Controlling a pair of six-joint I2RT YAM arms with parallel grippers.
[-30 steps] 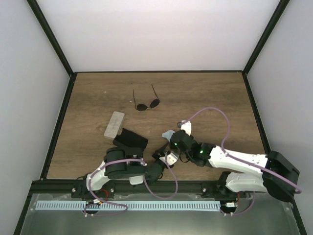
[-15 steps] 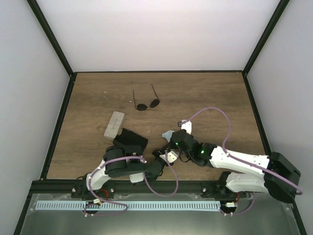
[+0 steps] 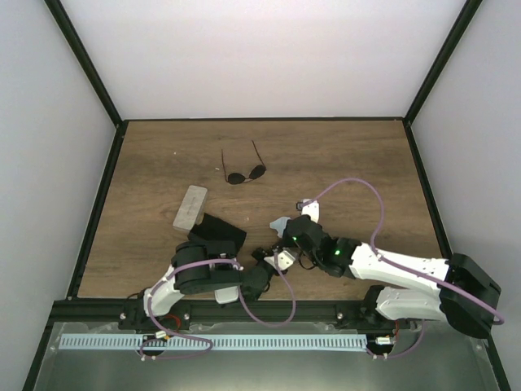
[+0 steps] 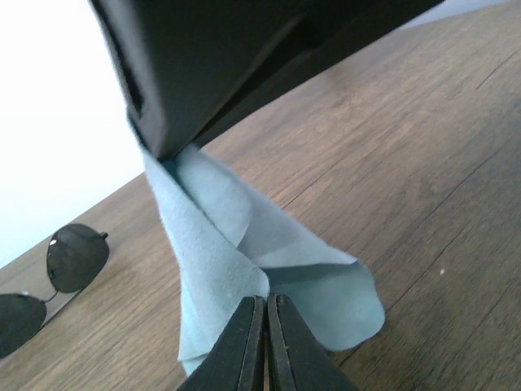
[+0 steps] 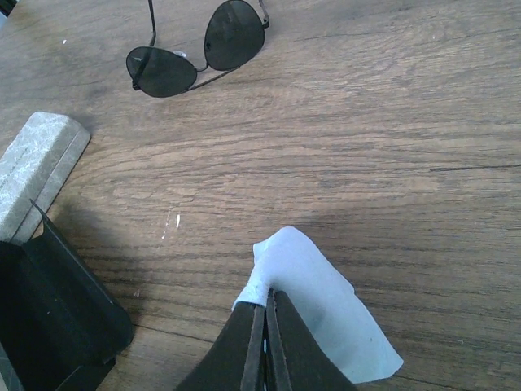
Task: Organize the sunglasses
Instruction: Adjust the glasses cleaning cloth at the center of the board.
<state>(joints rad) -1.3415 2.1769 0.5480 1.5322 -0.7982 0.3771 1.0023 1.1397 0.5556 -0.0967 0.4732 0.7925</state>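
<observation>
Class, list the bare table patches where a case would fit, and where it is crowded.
Free: far right, between sunglasses and right wall; far left corner behind the grey case. Crowded: near centre, where black case, cloth, left gripper and right gripper meet.

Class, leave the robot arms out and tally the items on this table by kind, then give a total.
Sunglasses: 1 pair
Cases: 2, a gray case and a black case
Cloths: 1, a light blue cloth, apparently the same one in both wrist views
Total: 4
</observation>
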